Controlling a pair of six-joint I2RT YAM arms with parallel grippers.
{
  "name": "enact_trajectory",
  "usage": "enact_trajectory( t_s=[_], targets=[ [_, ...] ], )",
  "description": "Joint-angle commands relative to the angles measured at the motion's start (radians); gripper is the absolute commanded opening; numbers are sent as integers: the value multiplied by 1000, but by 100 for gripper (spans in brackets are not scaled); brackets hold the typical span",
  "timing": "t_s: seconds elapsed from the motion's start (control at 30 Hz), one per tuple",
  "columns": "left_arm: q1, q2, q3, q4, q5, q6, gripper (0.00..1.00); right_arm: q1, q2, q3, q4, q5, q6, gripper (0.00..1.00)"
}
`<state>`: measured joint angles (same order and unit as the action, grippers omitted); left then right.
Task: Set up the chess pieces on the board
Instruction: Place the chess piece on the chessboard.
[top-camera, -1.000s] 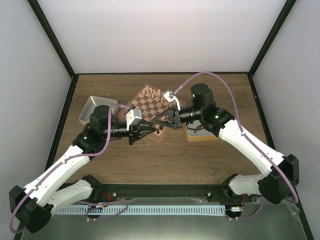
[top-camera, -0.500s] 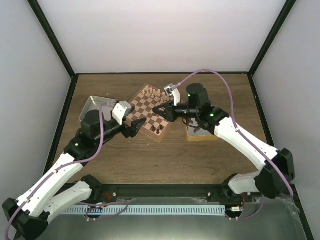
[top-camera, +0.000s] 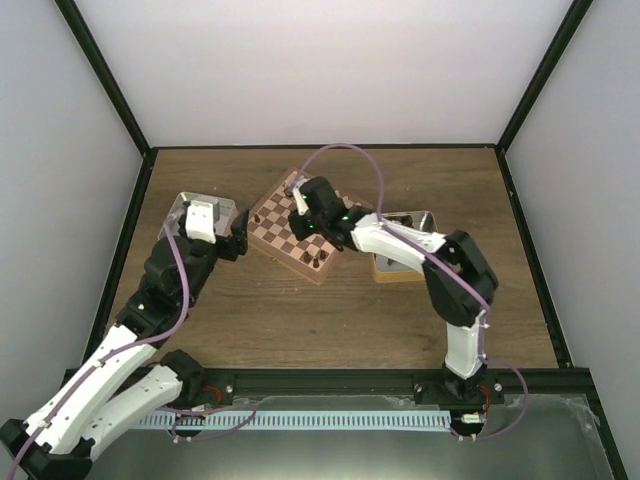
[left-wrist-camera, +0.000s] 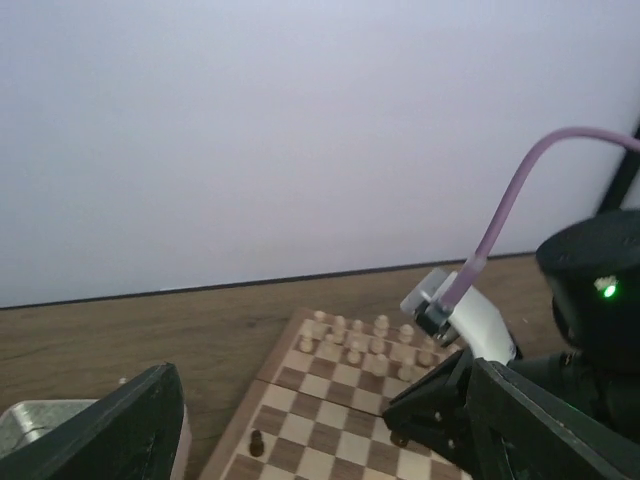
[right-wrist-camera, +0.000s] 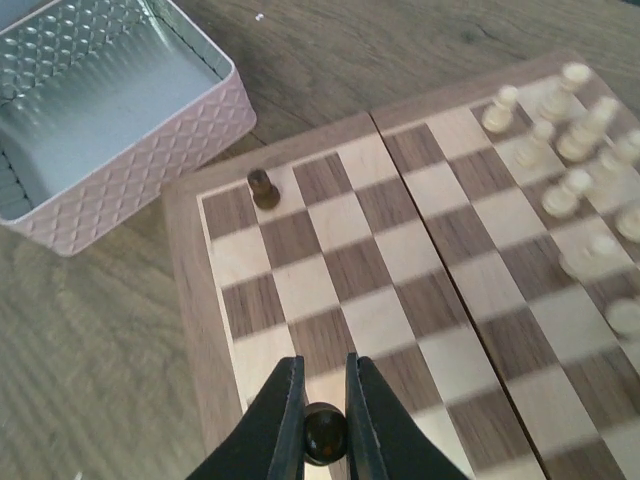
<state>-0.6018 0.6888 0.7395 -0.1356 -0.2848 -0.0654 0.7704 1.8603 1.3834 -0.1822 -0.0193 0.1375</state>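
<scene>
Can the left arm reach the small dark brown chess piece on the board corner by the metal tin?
Probably yes: the open left gripper is close, that dark brown chess piece stands alone, the right gripper hovers squares away.

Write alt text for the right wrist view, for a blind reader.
The right tool grips a dark chess piece above the board. Another dark piece stands near a corner, pale pieces at right, a metal tin beside the board.
</scene>
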Motion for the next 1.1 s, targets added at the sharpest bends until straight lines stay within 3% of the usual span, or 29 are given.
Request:
enact_trajectory(
  t_s=[0.0, 0.2, 0.43, 0.7, 1.07],
  targets=[
    [4, -39, -18, 52, -171, -46, 80, 37, 126, 153, 46, 60, -83, 1],
    [4, -107, -68, 113, -180, -25, 81, 47, 298, 303, 108, 20, -163, 1],
    [4, -86, -88, 113, -180, -22, 81, 54, 448, 476, 55, 41, -249, 1],
    [7, -79, -87, 108, -178, -4, 81, 55, 498, 494, 28, -48, -313, 1],
    [8, -72, -87, 99, -175, -1, 81, 55, 530, 510, 13, -42, -323, 3]
  ],
)
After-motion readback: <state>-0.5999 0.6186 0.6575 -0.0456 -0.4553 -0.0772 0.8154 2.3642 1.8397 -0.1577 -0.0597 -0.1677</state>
